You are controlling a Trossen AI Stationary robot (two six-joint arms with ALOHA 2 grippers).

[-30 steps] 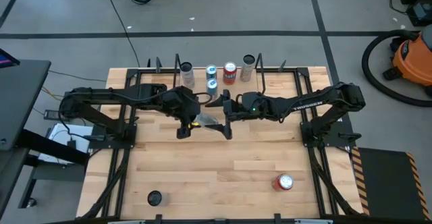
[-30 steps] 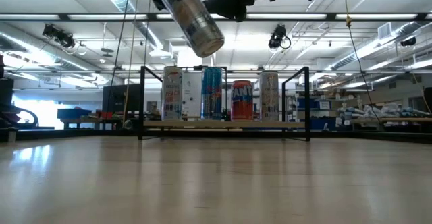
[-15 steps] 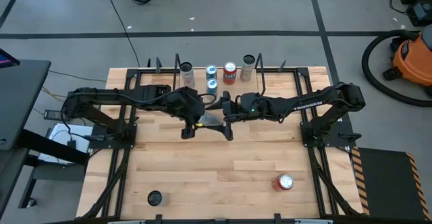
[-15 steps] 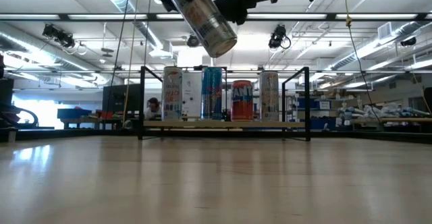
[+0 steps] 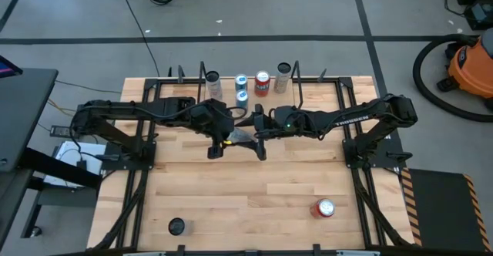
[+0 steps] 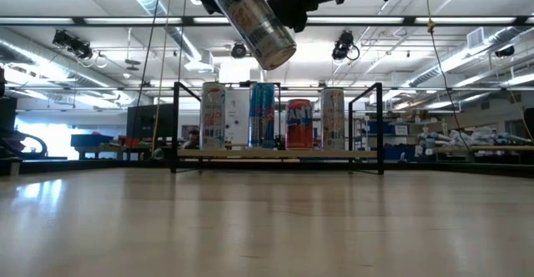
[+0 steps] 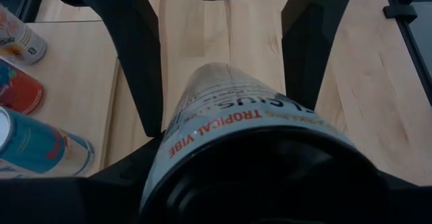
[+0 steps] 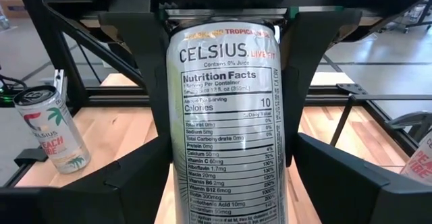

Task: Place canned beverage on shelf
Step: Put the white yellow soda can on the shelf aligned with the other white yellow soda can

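A slim silver Celsius can [image 5: 237, 137] hangs over the middle of the table, and my left gripper [image 5: 222, 138] is shut on it. My right gripper [image 5: 259, 134] faces it from the table's right. Its open fingers [image 7: 135, 55] stand on either side of the can's free end [image 6: 274, 53]. The shelf [image 6: 250, 155] stands at the table's far edge, a wood board between black end frames. Several cans [image 6: 262, 114] stand upright on it. My left gripper pinches the can's two sides near its upper end [image 8: 177, 48] between its two fingers [image 8: 145, 65]. The fingers come from the table's left, slanting down, and lie along the can. The can hangs tilted, clear of the table, free end lower. My right gripper: whether its fingers touch the can, I cannot tell.
A red can [image 5: 323, 208] stands upright near the table's front right. A dark round can [image 5: 176, 226] stands at the front left. Bare wood lies between the arms and the front edge.
My left gripper has carried the can a little toward the table's right, farther in between the right gripper's fingers. The can has stayed tilted and clear of the table.
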